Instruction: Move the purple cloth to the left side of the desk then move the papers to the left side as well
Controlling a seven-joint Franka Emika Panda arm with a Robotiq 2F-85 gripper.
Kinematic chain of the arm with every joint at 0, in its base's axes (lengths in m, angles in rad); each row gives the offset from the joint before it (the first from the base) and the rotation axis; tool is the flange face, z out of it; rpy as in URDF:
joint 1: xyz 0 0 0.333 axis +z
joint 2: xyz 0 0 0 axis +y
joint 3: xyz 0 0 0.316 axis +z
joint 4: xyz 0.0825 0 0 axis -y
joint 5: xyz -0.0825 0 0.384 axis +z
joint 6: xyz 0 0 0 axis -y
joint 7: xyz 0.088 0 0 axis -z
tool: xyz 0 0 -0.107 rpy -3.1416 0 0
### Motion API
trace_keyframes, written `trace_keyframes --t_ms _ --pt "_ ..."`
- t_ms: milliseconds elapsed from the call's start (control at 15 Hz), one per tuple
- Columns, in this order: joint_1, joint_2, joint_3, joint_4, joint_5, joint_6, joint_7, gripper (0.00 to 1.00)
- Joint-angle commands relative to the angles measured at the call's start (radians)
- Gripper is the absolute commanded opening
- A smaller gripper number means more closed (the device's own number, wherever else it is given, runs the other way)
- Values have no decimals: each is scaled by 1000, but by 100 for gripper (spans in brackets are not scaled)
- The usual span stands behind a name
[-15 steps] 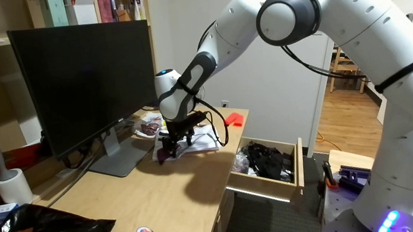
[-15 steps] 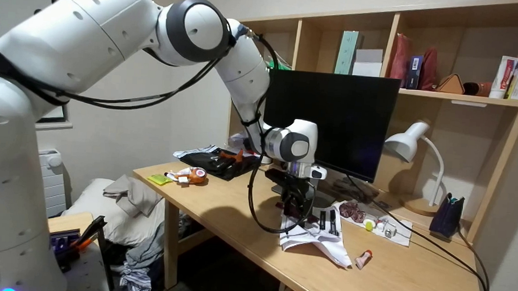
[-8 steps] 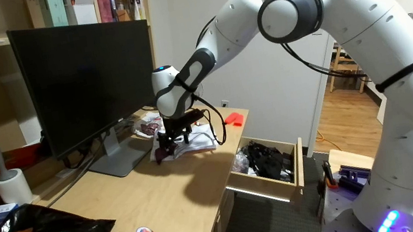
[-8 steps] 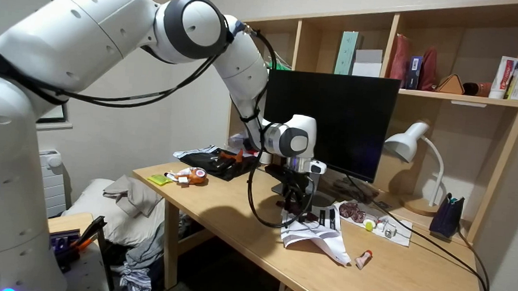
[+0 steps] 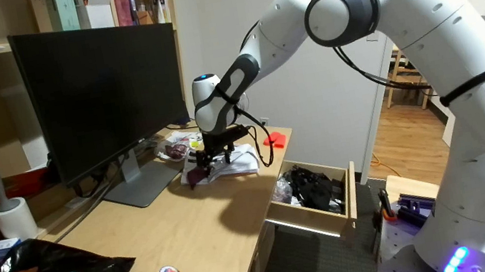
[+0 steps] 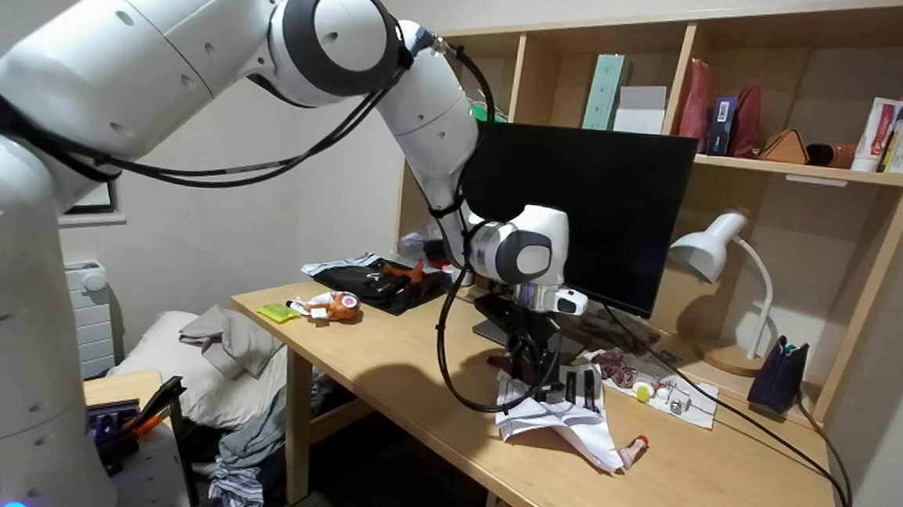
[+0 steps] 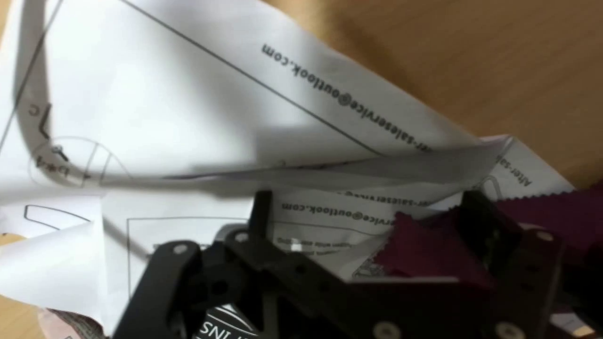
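In an exterior view, the desk (image 5: 180,235) supports a monitor (image 5: 103,100), shelving (image 5: 9,22) behind it, downward-pointing gripper (image 5: 215,162) before it, jaws apart.

The arm (image 5: 340,16) arches up and over, fingers (image 7: 260,216) parted and pointing down.
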Motion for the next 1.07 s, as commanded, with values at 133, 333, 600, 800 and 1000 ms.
trace_keyframes --t_ms 133,333,600,800,1000 --pt "7 -65 55 -34 62 35 -16 100" --pt "23 -90 56 -39 59 52 -5 100" --pt "49 -111 30 -40 36 21 23 100" --pt "66 -119 6 -43 26 2 52 100" --pt "83 -125 -16 -48 21 -29 87 100"
